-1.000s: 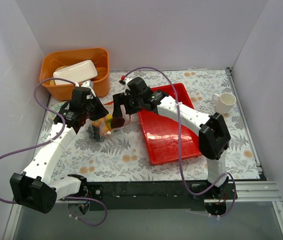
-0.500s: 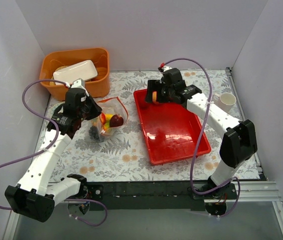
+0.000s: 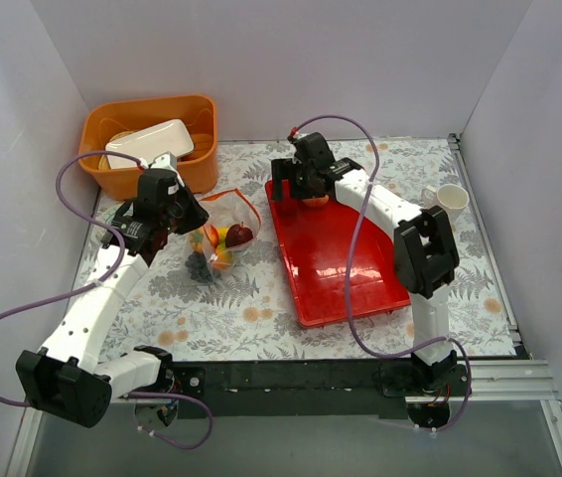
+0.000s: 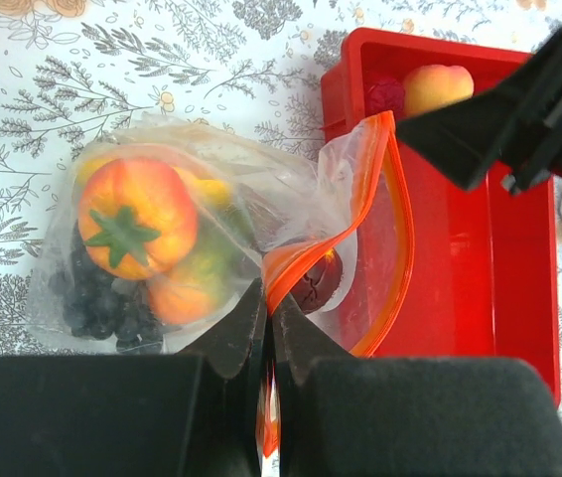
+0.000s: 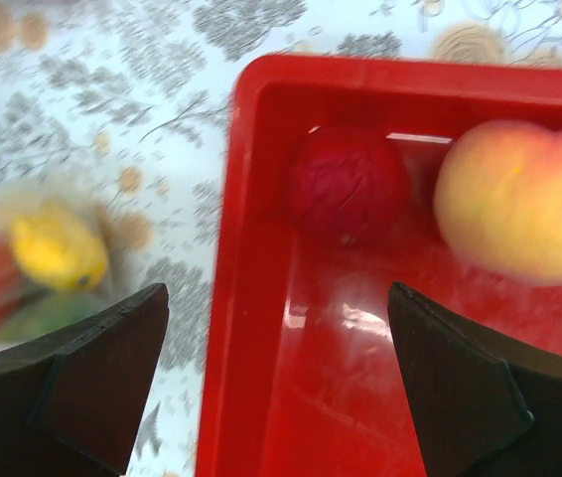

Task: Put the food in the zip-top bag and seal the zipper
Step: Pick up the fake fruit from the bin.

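Observation:
The clear zip-top bag (image 4: 261,189) lies left of the red tray (image 3: 346,263). Its orange-red zipper (image 4: 400,238) stands open in a loop. Inside are an orange fruit with a green stalk (image 4: 137,214), a dark grape bunch (image 4: 102,303), a green-orange mango (image 4: 197,283) and a dark red ball (image 4: 316,283). My left gripper (image 4: 269,310) is shut on the zipper strip at the bag's mouth. A peach (image 5: 519,199) and a red ball (image 5: 349,184) rest in the tray's far left corner. My right gripper (image 5: 281,383) hangs open just above that corner, holding nothing.
An orange bin (image 3: 194,169) with a white container (image 3: 149,142) stands at the back left, close behind the left arm. A white cup (image 3: 447,204) sits right of the tray. Grey walls enclose the floral-patterned table on three sides.
The right arm has left the bag's mouth and swung to the tray's far left corner, gripper still open. The left gripper keeps its hold on the bag.

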`<state>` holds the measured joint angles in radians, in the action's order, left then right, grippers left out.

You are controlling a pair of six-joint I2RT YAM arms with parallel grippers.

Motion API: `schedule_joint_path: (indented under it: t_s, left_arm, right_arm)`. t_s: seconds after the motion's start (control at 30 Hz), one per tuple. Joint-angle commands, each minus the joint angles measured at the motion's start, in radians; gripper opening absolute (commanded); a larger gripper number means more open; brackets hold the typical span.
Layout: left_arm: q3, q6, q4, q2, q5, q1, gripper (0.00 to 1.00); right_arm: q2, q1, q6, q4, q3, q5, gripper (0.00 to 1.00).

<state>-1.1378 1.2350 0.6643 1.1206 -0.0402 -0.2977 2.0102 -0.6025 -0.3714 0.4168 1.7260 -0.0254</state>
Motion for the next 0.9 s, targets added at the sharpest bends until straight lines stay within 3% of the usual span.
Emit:
schedule_joint_path:
  t_s: [0.0, 0.27, 0.53, 0.67, 0.87]
  left_arm:
    - [-0.028, -0.028, -0.026, 0.013, 0.000, 0.003, 0.00]
    - [-0.010, -0.034, -0.028, 0.001, -0.006, 0.002, 0.00]
    - [0.012, -0.020, -0.034, -0.010, -0.001, 0.002, 0.00]
    - [0.004, -0.020, -0.031, -0.008, -0.001, 0.002, 0.00]
    - [0.009, -0.022, -0.026, -0.025, -0.010, 0.002, 0.00]
  right_arm:
    - [0.100, 0.033, -0.020, 0.014, 0.119, 0.079, 0.96]
    - [0.157, 0.058, -0.041, -0.053, 0.145, 0.033, 0.88]
    - [0.223, 0.060, -0.024, -0.012, 0.193, -0.050, 0.78]
    - [0.254, 0.060, -0.023, -0.013, 0.204, -0.056, 0.78]
    - [0.272, 0.060, -0.015, 0.013, 0.218, -0.044, 0.66]
